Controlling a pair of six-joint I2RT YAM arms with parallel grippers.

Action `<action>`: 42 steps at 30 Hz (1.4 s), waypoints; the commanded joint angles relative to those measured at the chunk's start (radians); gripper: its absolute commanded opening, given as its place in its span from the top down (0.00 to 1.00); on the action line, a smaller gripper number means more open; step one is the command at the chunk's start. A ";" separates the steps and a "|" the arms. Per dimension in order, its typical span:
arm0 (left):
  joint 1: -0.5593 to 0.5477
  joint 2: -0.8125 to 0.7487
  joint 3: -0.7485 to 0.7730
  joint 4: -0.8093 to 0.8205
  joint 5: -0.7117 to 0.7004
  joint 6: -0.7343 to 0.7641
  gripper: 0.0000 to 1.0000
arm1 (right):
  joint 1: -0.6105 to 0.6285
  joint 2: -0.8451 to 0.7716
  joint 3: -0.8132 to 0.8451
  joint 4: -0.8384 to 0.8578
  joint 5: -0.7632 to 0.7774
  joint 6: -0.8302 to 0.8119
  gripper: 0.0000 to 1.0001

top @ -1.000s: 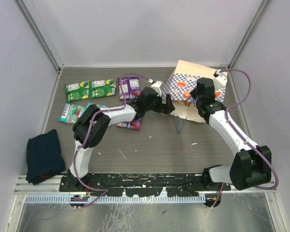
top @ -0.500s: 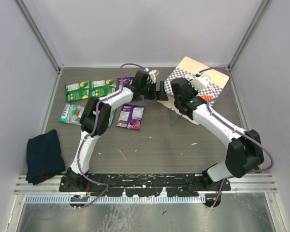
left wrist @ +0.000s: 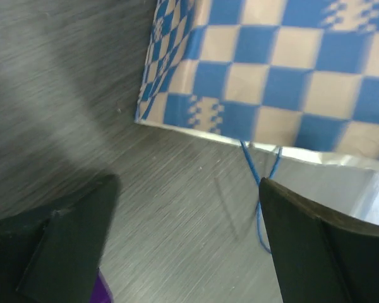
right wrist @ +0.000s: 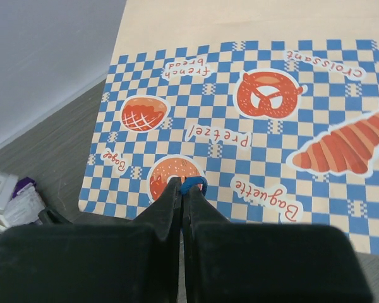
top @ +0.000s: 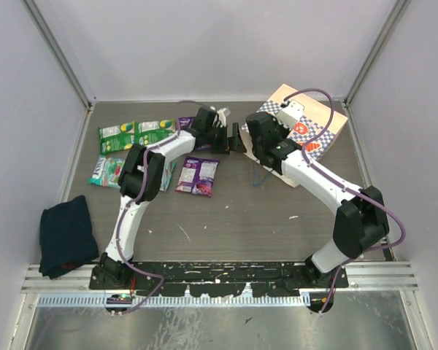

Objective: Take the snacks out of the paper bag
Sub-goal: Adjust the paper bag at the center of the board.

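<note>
The paper bag point(top: 306, 130) lies on its side at the back right, its checkered face with red-orange bread prints up point(right wrist: 271, 120). My right gripper point(top: 258, 146) is shut on one blue cord handle point(right wrist: 193, 185) at the bag's left end. My left gripper point(top: 237, 138) stands open just left of the bag, its black fingers point(left wrist: 63, 246) over bare table beside the bag's corner point(left wrist: 271, 76) and a loose blue cord point(left wrist: 260, 202). Snacks lie on the table to the left: green packets point(top: 117, 136), a teal one point(top: 106, 169), a purple one point(top: 198, 176).
A dark blue cloth point(top: 67, 233) sits at the near left. Grey walls close in the table at the back and both sides. A purple packet's corner point(left wrist: 102, 294) shows under my left finger. More packets point(right wrist: 12, 196) lie left of the bag.
My right gripper has swung left, pulling the bag by its handle so it lies flatter. My left gripper has moved back and to the left, away from the bag's left end.
</note>
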 commanded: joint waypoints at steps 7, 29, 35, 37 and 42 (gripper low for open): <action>-0.030 -0.003 -0.263 0.703 0.034 -0.613 0.02 | -0.049 -0.033 -0.009 0.134 -0.190 -0.149 1.00; -0.146 -0.165 -0.496 0.795 -0.381 -0.960 0.02 | -0.053 -0.154 -0.075 0.145 -0.108 -0.083 1.00; -0.171 -0.199 -0.438 0.623 -0.458 -0.921 0.00 | -0.062 -0.212 -0.115 0.174 -0.076 -0.132 1.00; -0.185 -0.218 -0.443 0.617 -0.484 -0.900 0.21 | -0.073 -0.224 -0.123 0.174 -0.074 -0.139 1.00; -0.218 -0.247 -0.424 0.601 -0.498 -0.881 0.65 | -0.121 -0.240 -0.141 0.175 -0.105 -0.145 1.00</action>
